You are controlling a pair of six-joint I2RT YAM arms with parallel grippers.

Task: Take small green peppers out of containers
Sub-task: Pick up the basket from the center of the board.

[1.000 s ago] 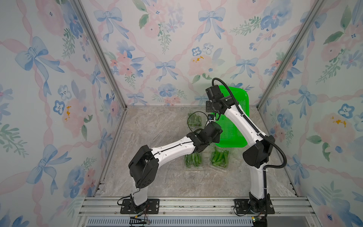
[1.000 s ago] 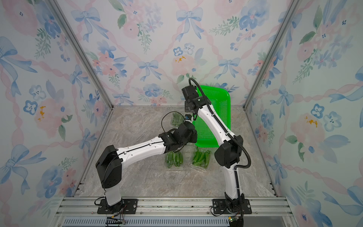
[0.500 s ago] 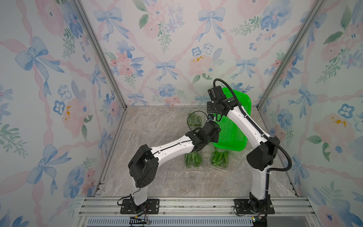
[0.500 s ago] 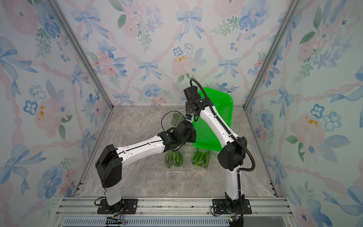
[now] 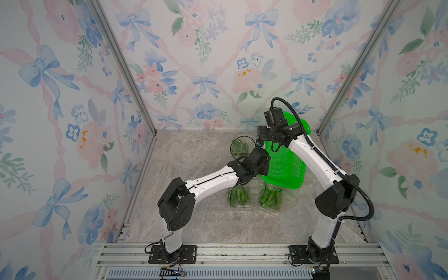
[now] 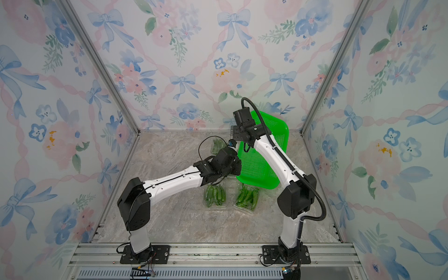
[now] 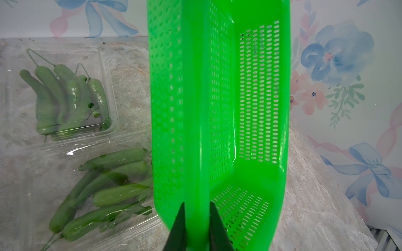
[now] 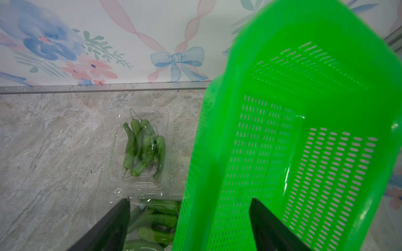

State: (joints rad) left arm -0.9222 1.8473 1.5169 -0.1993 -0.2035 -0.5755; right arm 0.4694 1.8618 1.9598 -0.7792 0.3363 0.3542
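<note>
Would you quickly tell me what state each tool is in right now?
Left tool: closed on the rim of the green basket.
Right tool: open, holding nothing.

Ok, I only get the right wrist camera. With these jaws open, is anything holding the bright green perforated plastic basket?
Observer: Yes, the left gripper is shut on the rim of the bright green perforated plastic basket.
Operator: Any clear plastic clamshell boxes beyond the two I see?
Observer: Two more sit side by side nearer the robot's bases, in both top views: a clear plastic clamshell box and a second box, each holding slim dark-green peppers.
</note>
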